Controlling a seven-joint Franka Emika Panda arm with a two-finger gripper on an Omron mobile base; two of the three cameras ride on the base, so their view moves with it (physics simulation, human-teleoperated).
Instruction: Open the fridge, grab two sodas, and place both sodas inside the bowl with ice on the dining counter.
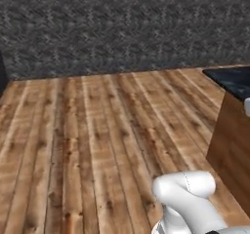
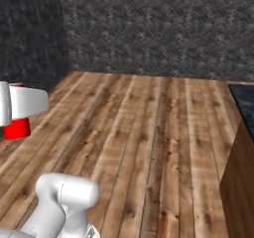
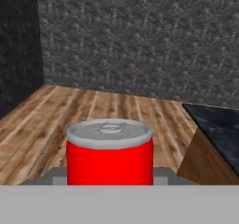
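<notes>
A: Gripper (image 3: pixel 110 181) status? You've got the small red cylindrical soda can (image 3: pixel 110 153) pinched upright between the fingers.

B: And the black marble-look dining counter (image 3: pixel 219 129)? It's ahead, off to your right.

Legible text, labels, brands, numbers, signs: none. Soda can (image 3: pixel 110 157), at 6 o'clock in the hand view: plain red wall and plain silver top, no lettering. Dining counter (image 3: pixel 215 129), at 4 o'clock: black veined slab, unmarked.
</notes>
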